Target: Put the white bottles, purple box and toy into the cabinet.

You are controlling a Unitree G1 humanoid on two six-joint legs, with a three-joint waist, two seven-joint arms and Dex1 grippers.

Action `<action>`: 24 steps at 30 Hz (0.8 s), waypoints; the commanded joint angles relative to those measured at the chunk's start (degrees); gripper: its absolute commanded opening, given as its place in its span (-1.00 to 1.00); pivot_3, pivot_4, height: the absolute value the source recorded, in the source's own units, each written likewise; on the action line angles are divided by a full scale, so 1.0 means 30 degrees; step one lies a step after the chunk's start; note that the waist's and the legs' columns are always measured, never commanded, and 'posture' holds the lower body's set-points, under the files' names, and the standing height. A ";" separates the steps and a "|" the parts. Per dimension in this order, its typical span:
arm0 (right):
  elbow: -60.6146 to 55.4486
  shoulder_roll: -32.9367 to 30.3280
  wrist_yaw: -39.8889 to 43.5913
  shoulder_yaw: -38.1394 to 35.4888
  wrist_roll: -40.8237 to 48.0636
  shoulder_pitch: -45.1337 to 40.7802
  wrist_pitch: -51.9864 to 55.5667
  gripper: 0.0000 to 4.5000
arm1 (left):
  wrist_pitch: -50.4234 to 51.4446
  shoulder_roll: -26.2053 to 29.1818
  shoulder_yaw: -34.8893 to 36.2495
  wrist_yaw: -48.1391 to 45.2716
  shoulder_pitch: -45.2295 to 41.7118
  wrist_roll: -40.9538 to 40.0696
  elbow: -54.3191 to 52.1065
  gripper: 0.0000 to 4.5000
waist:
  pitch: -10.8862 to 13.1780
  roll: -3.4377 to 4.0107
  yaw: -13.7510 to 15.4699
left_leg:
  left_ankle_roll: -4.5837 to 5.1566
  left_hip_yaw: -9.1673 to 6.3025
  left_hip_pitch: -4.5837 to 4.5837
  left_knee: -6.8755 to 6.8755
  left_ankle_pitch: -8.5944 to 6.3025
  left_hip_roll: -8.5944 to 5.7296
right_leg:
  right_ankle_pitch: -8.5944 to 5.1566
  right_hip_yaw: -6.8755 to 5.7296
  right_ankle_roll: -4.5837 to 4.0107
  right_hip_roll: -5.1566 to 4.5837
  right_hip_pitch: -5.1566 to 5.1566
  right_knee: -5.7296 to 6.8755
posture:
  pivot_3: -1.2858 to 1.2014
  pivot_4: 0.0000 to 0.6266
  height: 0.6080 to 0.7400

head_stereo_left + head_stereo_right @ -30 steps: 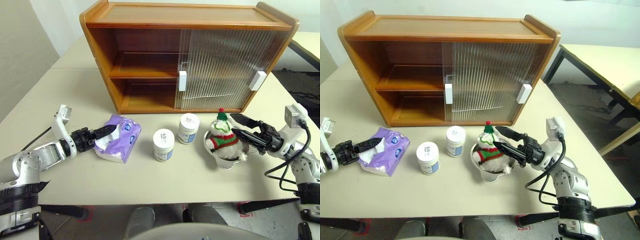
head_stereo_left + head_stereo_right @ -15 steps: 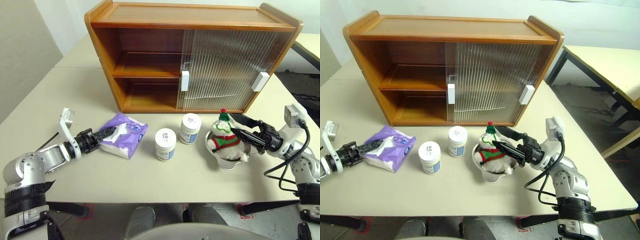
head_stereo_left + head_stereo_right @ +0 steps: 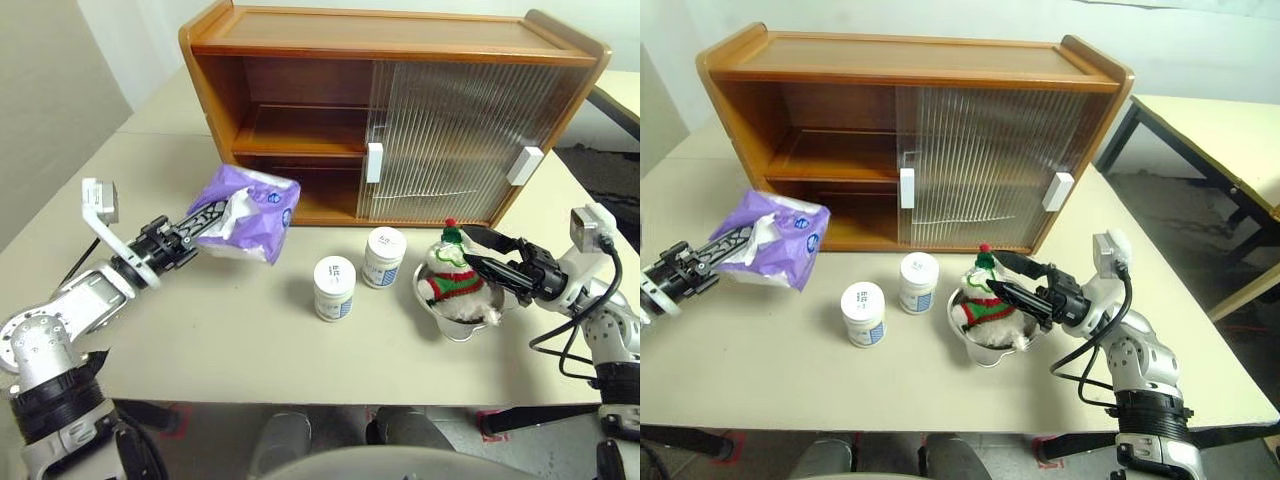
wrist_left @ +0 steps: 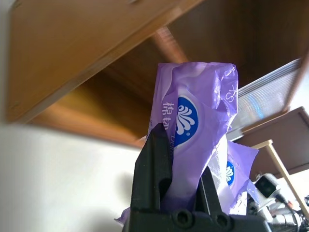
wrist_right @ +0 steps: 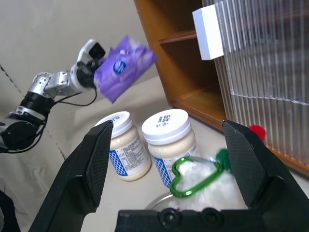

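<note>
Hanging clear of the table (image 3: pixel 250 340) at left centre, the purple box (image 3: pixel 248 212) was pinched in the left gripper (image 3: pixel 205 218) before the cabinet (image 3: pixel 300 45). The right wrist view revealed a green carabiner (image 5: pixel 192 176) on the toy (image 3: pixel 452 273), between the right gripper's (image 3: pixel 478 255) wide-spread fingers (image 5: pixel 251 162).

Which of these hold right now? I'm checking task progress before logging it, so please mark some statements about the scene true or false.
1. The left gripper holds the purple box off the table. True.
2. Both white bottles stand inside the cabinet. False: they stand on the table in front of it.
3. The toy sits in a metal bowl. True.
4. The right gripper is shut on the toy. False: it is open beside it.
</note>
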 commanded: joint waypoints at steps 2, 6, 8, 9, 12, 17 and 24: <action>0.0189 -0.0257 0.0169 0.0188 -0.0257 -0.0253 0.0132 1.00 | -0.1745 -0.1274 -0.1326 0.2622 -0.1829 -0.0075 -0.0945 -1.00 | 0.0017 -0.0028 0.0090 | 0.0011 0.0001 0.0010 0.0021 -0.0003 -0.0008 | 0.0010 0.0002 0.0012 0.0000 0.0022 0.0001 | -0.01 -0.88 1.00; 0.0168 -0.0260 0.0169 0.0182 -0.0255 -0.0233 0.0132 1.00 | -0.3985 -0.2693 -0.2737 0.4804 -0.3560 0.1982 -0.0860 -1.00 | 0.0056 -0.0085 0.0118 | 0.0019 0.0003 0.0043 0.0033 -0.0004 -0.0016 | 0.0015 0.0002 0.0028 0.0000 0.0069 -0.0006 | -0.02 -0.88 1.00; 0.0136 -0.0241 0.0151 0.0178 -0.0245 -0.0191 0.0126 1.00 | -0.4844 -0.3254 -0.3268 0.5429 -0.4133 0.2653 -0.0656 -1.00 | 0.0071 -0.0108 0.0117 | 0.0019 0.0003 0.0042 0.0032 -0.0001 -0.0017 | 0.0019 0.0003 0.0042 0.0000 0.0071 -0.0013 | -0.02 -0.89 1.00; 0.0124 -0.0222 0.0137 0.0179 -0.0240 -0.0171 0.0118 1.00 | -0.5279 -0.3504 -0.3655 0.5537 -0.4441 0.3119 -0.0545 -1.00 | 0.0076 -0.0117 0.0115 | 0.0019 0.0003 0.0037 0.0033 -0.0001 -0.0018 | 0.0019 0.0004 0.0051 0.0001 0.0073 -0.0022 | -0.02 -0.89 1.00; 0.0085 -0.0152 0.0102 0.0189 -0.0236 -0.0112 0.0085 1.00 | -0.6987 -0.4659 -0.4767 0.5986 -0.5751 0.4791 0.0113 -1.00 | 0.0086 -0.0133 0.0113 | 0.0020 0.0003 0.0019 0.0033 0.0000 -0.0019 | 0.0093 0.0008 0.0193 0.0000 0.0083 -0.0077 | -0.03 -0.90 1.00; -0.0054 -0.0042 0.0025 0.0169 -0.0199 0.0003 0.0037 1.00 | -0.8862 -0.5944 -0.5647 0.6605 -0.7155 0.6608 0.1079 -1.00 | 0.0086 -0.0133 0.0077 | 0.0030 0.0003 -0.0023 0.0038 -0.0005 -0.0021 | 0.0136 0.0018 0.0284 -0.0009 0.0095 -0.0172 | -0.04 -0.92 1.00; -0.0273 0.0127 -0.0094 0.0110 -0.0161 0.0240 -0.0064 1.00 | -1.0312 -0.7108 -0.6027 0.7924 -0.8268 0.8312 0.1562 -1.00 | 0.0087 -0.0137 0.0048 | 0.0056 0.0005 -0.0058 0.0040 -0.0020 -0.0022 | 0.0108 0.0019 0.0327 -0.0009 0.0087 -0.0188 | -0.04 -0.94 1.00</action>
